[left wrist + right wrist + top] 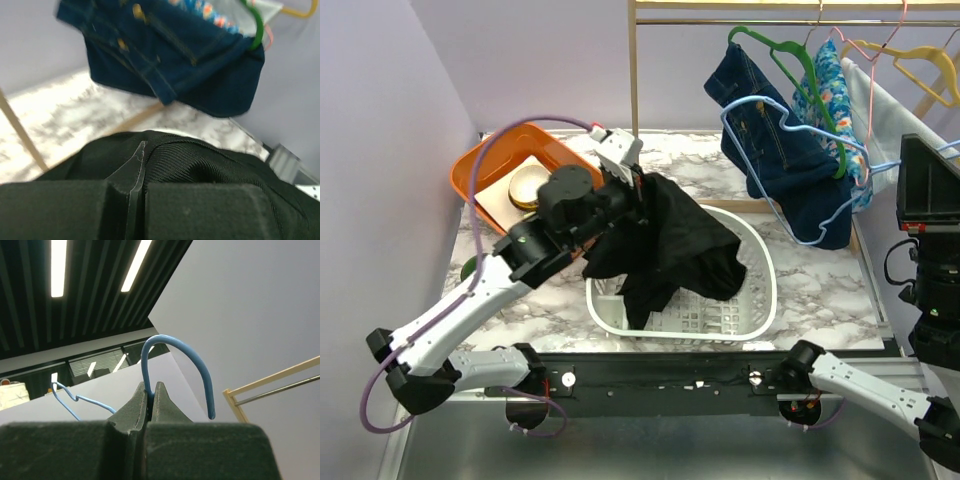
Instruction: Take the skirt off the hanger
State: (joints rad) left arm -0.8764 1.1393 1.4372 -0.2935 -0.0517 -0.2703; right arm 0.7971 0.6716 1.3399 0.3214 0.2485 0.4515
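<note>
Left hand [139,150] gripping skirt [665,245], basket [760,290] beneath, jeans [770,130] behind

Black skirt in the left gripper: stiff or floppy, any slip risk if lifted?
Likely floppy: the black skirt hangs in loose folds from the left gripper, sagging over the white basket. Probably light: one pinch carries all of it. Slip looks unlikely, since ribbed cloth is bunched between the shut jaws.

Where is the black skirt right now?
In the top view, the black skirt hangs from the left end effector, draped over the left side of the white laundry basket mid-table, right of the orange tray.
</note>
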